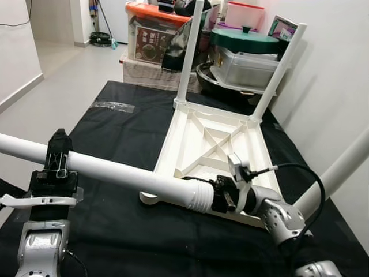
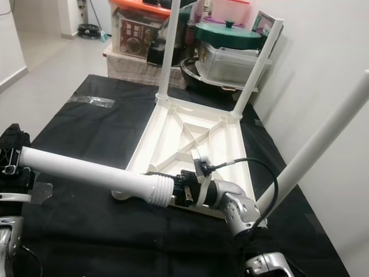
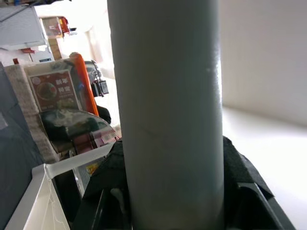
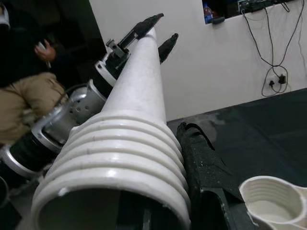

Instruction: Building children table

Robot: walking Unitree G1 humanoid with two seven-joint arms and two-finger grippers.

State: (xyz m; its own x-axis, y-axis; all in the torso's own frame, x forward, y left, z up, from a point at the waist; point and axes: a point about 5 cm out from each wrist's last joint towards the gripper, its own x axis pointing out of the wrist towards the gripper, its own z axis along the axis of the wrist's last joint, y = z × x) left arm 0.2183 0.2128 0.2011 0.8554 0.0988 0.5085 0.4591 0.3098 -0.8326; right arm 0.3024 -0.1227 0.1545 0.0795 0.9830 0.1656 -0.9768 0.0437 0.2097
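Observation:
A white table top lies upside down on black cloth. Two white legs stand in its far corners, and a third leg rises at the near right, its base hidden by my right arm. I hold a fourth leg level across the front. My left gripper is shut on its plain end. My right gripper is shut on the rim of its ribbed end. That end is close to the near-left corner socket, apart from it.
Storage boxes with an orange lid, a green-lidded pot and clear tubs are stacked behind the cloth. A white wall runs along the right. A person sits beyond my left arm. Bare floor lies to the left.

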